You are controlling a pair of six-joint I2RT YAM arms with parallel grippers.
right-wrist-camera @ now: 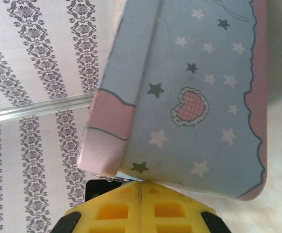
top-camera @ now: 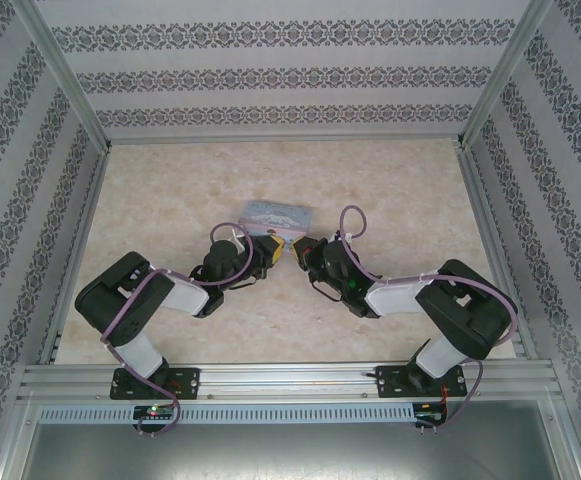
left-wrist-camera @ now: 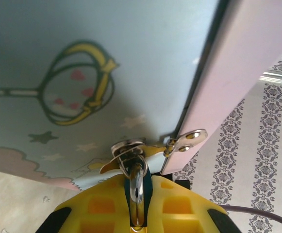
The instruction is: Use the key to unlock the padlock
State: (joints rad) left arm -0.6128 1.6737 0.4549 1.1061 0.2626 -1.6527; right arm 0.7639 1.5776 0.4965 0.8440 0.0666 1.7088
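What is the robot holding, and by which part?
The left jaws pinch the padlock by its silver shackle. The right jaws are shut, seemingly on something thin.

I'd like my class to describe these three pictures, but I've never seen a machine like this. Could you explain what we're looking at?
These are two robot arms bolted at the near edge of a table. The wide picture looks down from above and behind them. The other two come from a camera on each wrist, so the yellow parts at the bottom are that arm's own claw. A pale-blue cartoon tin lies on the table, and both claws meet at its near side. The left claw is shut on the padlock at the tin's clasp. The right claw is shut too, close against the tin; I cannot tell whether it holds the key.
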